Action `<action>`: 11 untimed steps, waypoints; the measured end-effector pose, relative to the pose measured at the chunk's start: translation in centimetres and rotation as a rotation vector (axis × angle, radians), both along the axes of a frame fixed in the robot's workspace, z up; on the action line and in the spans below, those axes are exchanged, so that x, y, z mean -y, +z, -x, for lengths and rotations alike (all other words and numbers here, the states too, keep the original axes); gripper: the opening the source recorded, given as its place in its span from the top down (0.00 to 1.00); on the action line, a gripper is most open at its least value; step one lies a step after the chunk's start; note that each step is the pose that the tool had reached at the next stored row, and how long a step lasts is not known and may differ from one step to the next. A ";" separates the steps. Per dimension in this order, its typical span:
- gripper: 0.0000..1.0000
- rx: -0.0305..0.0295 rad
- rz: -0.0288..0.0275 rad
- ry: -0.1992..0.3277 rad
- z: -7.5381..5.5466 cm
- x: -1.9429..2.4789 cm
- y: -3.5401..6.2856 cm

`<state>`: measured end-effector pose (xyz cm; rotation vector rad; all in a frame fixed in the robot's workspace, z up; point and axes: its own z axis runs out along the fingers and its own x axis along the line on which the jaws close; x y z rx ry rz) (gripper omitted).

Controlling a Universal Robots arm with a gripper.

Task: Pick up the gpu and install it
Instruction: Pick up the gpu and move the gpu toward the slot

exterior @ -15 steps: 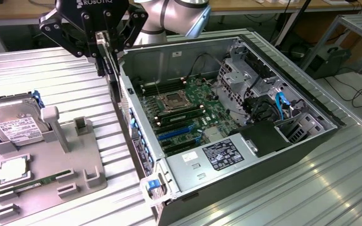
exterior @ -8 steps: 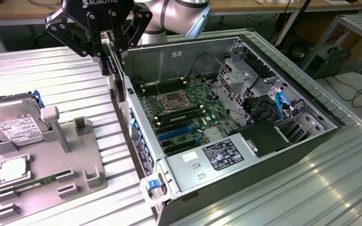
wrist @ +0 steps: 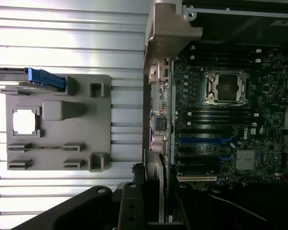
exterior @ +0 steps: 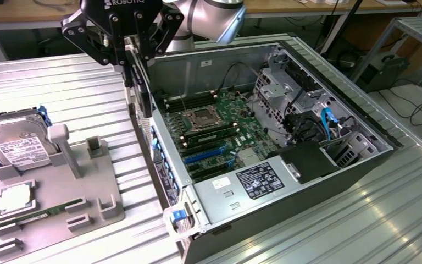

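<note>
The black two-fingered robot hand (exterior: 132,47) pinches the gpu (exterior: 139,82), a thin flat card that hangs straight down from between the fingers. The hand grips the card by its upper half, so only about half of its length sits below the fingertips. The gpu is in the air, touching nothing but the hand. It hangs over the rear wall of the open grey metal computer case (exterior: 196,60), on the exterior view's left of the green motherboard (exterior: 218,126). It is above the board's blue expansion slots (exterior: 200,157), not seated in them. In the exterior view the card is edge-on and reads as a narrow dark strip; its faces cannot be made out. In the wrist view the gpu (wrist: 158,182) runs out from the hand (wrist: 156,211) as a dark edge with a pale silver metal piece along one side, lined up beside the motherboard (wrist: 221,120). On the exterior view's left, a grey plastic parts tray (exterior: 86,181) lies on the ribbed aluminium surface (exterior: 72,82), carrying a silver hard drive with a white label (exterior: 13,143), well apart from the gpu.
</note>
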<state>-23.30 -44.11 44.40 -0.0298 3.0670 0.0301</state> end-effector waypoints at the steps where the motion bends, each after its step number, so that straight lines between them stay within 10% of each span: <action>1: 0.72 0.0000 0.0000 0.000 -0.1 0.00 0.00; 11: 0.72 0.0013 0.0000 0.000 -0.8 0.00 0.00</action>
